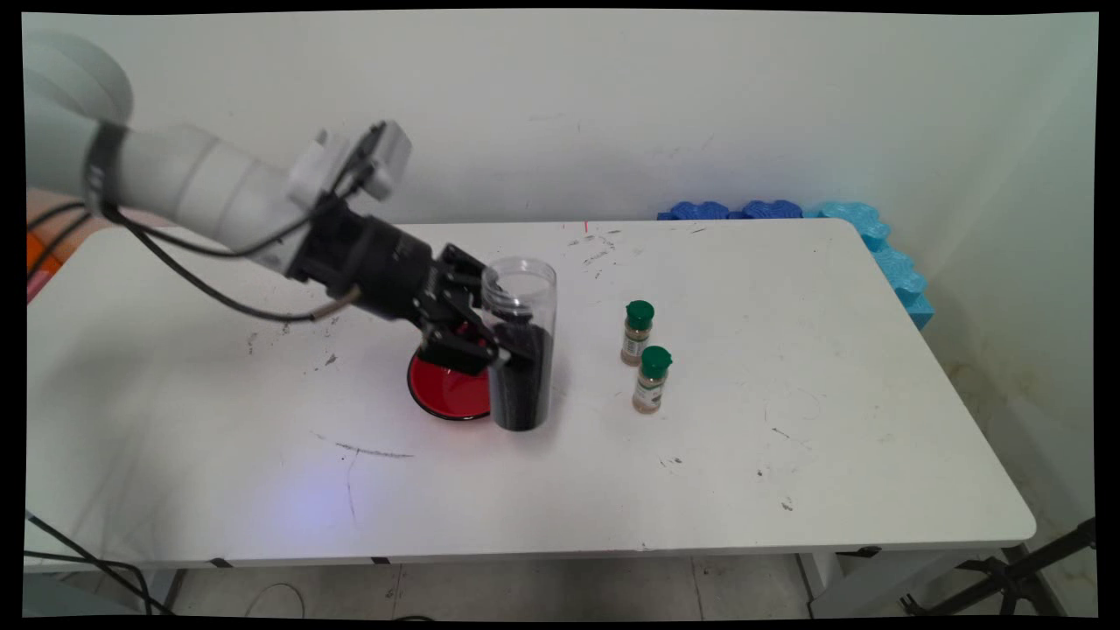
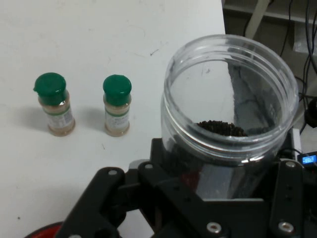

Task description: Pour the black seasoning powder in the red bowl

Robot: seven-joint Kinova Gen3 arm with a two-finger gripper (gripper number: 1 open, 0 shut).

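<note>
The black two-finger gripper (image 1: 490, 337) is clamped on a tall clear plastic jar (image 1: 521, 341) half full of dark grains, upright beside a red bowl (image 1: 446, 392); it looks smooth, rigid, bottom-heavy; mid-body grasp suits; two green-capped spice bottles (image 1: 637, 332) stand near.

A lab — robot arm (image 1: 201, 188) (cabled) over a scuffed white table (image 1: 831, 420).
</note>
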